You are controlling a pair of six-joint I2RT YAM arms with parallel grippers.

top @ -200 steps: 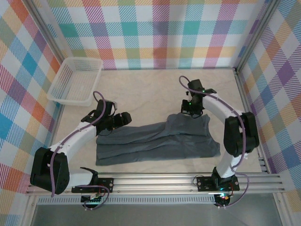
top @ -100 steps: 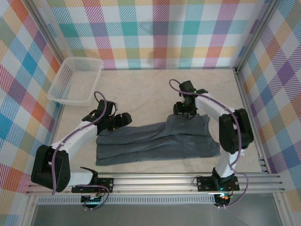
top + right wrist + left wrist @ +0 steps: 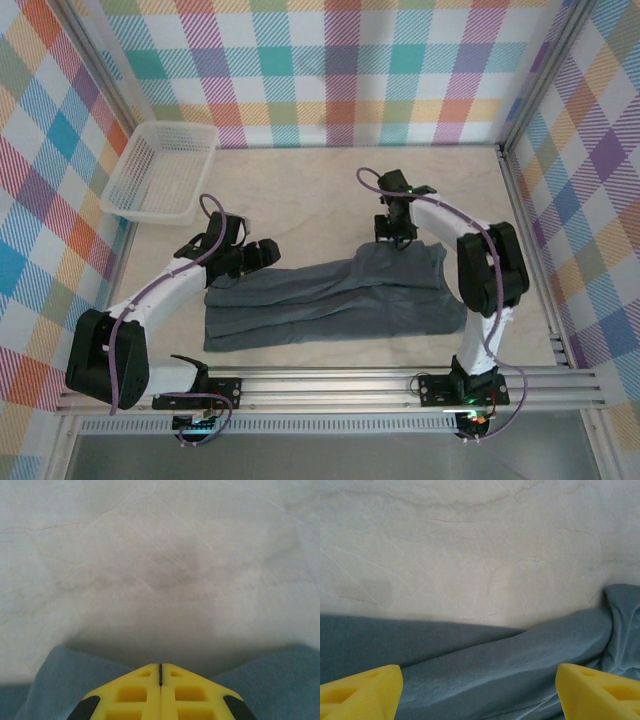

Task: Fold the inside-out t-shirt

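Note:
The inside-out t-shirt (image 3: 335, 305) is a dark slate-grey band of cloth lying flat across the middle of the table, folded lengthwise. My left gripper (image 3: 262, 255) hovers at its far left edge and is open. In the left wrist view the yellow fingers (image 3: 362, 692) stand wide apart over the grey cloth (image 3: 520, 650), with nothing between them at the left gripper (image 3: 479, 680). My right gripper (image 3: 396, 238) sits at the shirt's far edge towards the right. Its yellow tips meet at the right gripper (image 3: 160, 667), shut, with shirt cloth (image 3: 50, 685) lying on both sides below.
A white mesh basket (image 3: 160, 170) stands at the back left corner. The cream table cover (image 3: 300, 190) lies bare behind the shirt. Aluminium rails (image 3: 330, 385) run along the near edge, and checked walls close in the left, back and right sides.
The right gripper has shifted a little to the left along the shirt's far edge. The left arm and the shirt have stayed put.

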